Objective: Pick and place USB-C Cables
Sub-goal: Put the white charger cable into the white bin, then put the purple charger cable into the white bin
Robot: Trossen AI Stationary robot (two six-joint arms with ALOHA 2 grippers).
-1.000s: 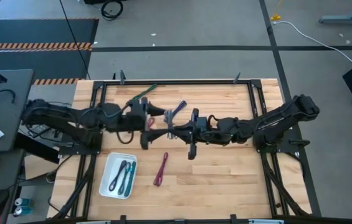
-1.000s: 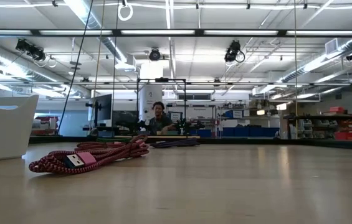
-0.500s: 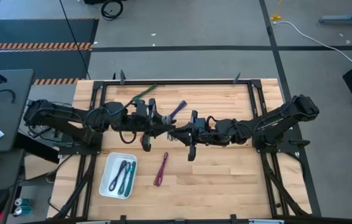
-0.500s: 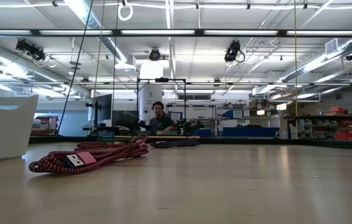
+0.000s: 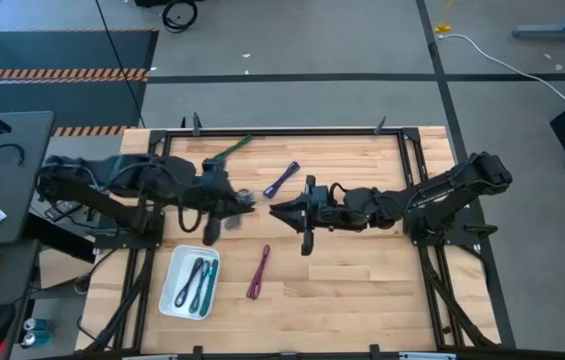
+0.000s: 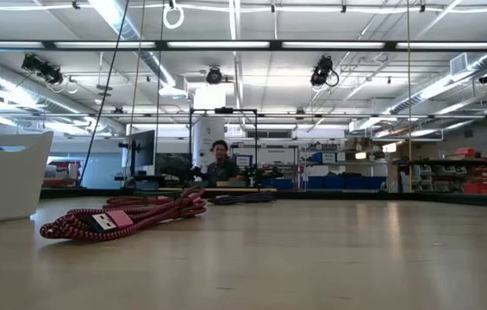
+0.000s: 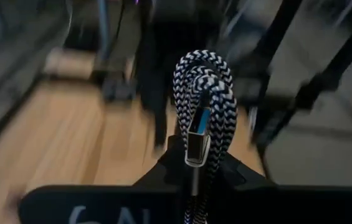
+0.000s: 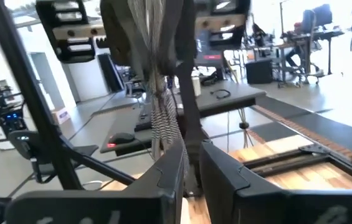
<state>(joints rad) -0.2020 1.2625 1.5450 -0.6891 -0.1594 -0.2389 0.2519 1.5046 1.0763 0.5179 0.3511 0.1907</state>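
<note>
From above, the left tool hangs over the middle of the wooden worktop, its fingers clamped on a black-and-white braided cable that juts toward the right arm. The right tool faces it from just beside; from here I cannot tell how its fingers stand. A purple cable lies slantwise behind them, a green cable slants near the far rail, and a magenta cable lies on bare wood toward the near edge, its long axis running near to far. The white tray sits at the near left, holding three cables laid lengthwise. The near right part of the worktop is bare wood.

At worktop height, the magenta cable lies folded, a connector facing the camera, with the tray wall at the left edge. A person sits far back in the room.

In the left wrist view, the braided cable stands as a folded loop between the dark fingers, a connector at its front.

In the right wrist view, the fingers stand slightly apart on nothing; beyond them the braided cable hangs from the left tool.
</note>
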